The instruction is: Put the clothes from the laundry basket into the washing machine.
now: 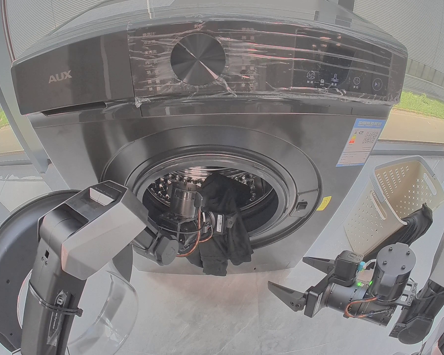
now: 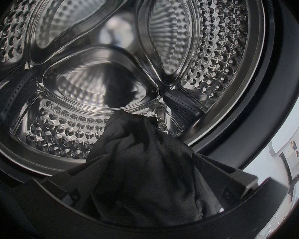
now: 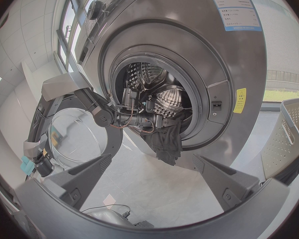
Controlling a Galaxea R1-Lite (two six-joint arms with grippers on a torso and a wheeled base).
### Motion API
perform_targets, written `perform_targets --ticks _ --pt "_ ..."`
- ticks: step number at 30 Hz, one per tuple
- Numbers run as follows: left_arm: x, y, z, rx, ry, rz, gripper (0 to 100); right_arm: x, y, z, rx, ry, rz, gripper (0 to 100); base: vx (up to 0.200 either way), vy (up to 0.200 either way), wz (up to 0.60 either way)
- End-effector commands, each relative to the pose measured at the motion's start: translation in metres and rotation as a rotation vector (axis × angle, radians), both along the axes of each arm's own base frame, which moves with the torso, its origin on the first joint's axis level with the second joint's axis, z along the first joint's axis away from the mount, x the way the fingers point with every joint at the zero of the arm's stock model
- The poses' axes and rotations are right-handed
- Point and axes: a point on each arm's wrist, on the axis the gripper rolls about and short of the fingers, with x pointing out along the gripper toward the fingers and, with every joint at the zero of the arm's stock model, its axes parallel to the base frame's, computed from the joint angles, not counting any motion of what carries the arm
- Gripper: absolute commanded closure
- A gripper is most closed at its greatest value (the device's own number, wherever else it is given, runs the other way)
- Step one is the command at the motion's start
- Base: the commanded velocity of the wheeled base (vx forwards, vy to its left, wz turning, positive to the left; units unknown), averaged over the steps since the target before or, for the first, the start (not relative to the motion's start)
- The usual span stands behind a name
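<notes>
The washing machine (image 1: 207,139) stands with its round opening uncovered. My left gripper (image 1: 217,200) is inside the mouth of the drum (image 2: 99,83), and its fingers stand wide apart. A black garment (image 2: 146,176) is bunched between them. The lower part of that black garment (image 1: 227,242) hangs out over the front rim. In the right wrist view the same black garment (image 3: 167,143) dangles from the opening below the left gripper (image 3: 166,120). My right gripper (image 1: 291,274) hangs open and empty low over the floor, right of the opening, pointing toward it.
The washer door (image 1: 15,252) is swung open at the left beside my left arm. A white laundry basket (image 1: 399,193) leans tilted at the right of the machine with a dark cloth (image 1: 409,228) spilling from it. Bare grey floor (image 1: 222,311) lies in front.
</notes>
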Motion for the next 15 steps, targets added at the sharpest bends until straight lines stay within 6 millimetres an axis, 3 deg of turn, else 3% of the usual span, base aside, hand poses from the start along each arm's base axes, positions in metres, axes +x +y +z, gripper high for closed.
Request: perform_targets --ticks 1,8,9,15 --pt "-0.001 0.000 -0.007 0.016 0.016 -0.005 0 0.000 0.000 -0.002 -0.005 0.005 0.001 0 0.000 0.000 0.00" --pt "0.002 0.001 -0.021 0.042 0.027 -0.006 0 0.000 0.001 -0.003 -0.007 0.008 0.001 0 0.000 0.000 0.00" --pt "0.002 0.002 -0.020 0.041 0.026 -0.004 100 0.000 0.001 -0.003 -0.006 0.009 0.000 0 0.000 0.000 0.00" --pt "0.003 0.001 -0.018 0.032 0.013 -0.005 100 0.001 0.001 -0.003 -0.006 0.009 0.002 0 0.000 0.000 0.00"
